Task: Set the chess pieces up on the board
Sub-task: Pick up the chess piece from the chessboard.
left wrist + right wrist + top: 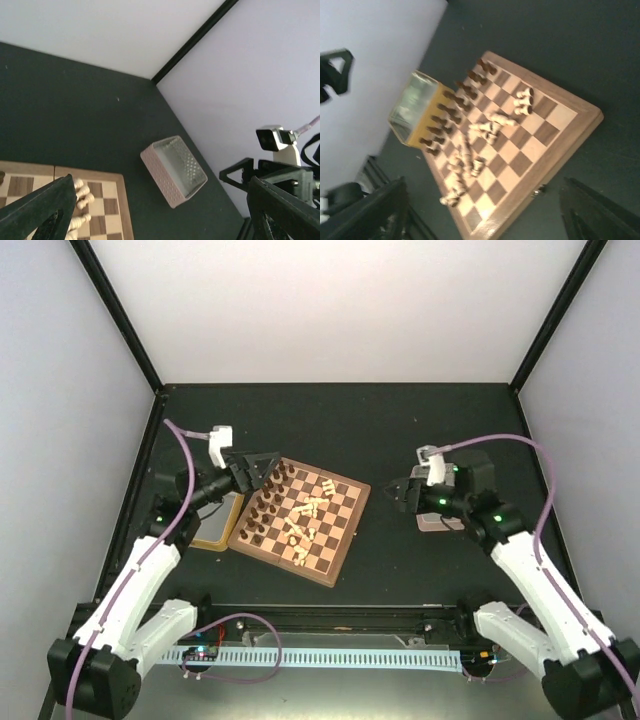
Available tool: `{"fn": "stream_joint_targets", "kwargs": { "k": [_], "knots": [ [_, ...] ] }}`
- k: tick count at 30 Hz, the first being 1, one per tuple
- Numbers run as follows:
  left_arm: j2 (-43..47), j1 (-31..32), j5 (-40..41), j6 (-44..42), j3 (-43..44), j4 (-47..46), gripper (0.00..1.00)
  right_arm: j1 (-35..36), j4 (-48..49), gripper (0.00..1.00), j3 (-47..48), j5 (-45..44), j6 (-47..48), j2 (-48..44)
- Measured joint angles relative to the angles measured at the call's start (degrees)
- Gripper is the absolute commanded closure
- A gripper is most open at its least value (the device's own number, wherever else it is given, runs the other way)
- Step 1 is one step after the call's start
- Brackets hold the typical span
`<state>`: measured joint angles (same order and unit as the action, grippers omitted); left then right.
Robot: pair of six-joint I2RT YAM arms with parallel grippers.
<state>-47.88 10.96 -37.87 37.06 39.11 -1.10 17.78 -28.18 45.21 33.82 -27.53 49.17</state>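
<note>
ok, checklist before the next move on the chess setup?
1. Left hand open, holding nothing: ok.
2. Right hand open, holding nothing: ok.
3. Chess pieces upright on the board: not ok, the light ones lie toppled mid-board.
4. Dark chessmen standing in two rows on the left arm's side: ok.
5. Which light piece is which: cannot tell, too small.

The worktop is being overlooked from high above its near edge. The board is being shared by all views, closer from both wrists.
</note>
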Motion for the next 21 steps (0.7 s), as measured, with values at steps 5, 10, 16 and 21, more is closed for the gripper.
{"fn": "stream_joint_targets", "kwargs": {
  "k": [5,10,16,21],
  "knots": [
    [-3.7,3.3,1.4,-2.0,-0.6,1.5,0.17,9.0,1.1,0.33,1.0,-10.2,-1.7,11.2],
    [-5.3,4.6,3.0,-3.5,-3.7,2.3,0.23,15.9,1.1,0.44,7.3,-19.6,-2.5,27.5],
    [-6.9,4.9,4.4,-4.9,-5.3,3.0,0.26,20.5,0.5,0.54,20.0,-27.2,-2.2,46.5],
    [-7.0,5.3,4.7,-5.9,-5.8,2.8,0.28,22.4,-0.9,0.6,28.2,-30.3,-1.1,56.5]
  ]
}}
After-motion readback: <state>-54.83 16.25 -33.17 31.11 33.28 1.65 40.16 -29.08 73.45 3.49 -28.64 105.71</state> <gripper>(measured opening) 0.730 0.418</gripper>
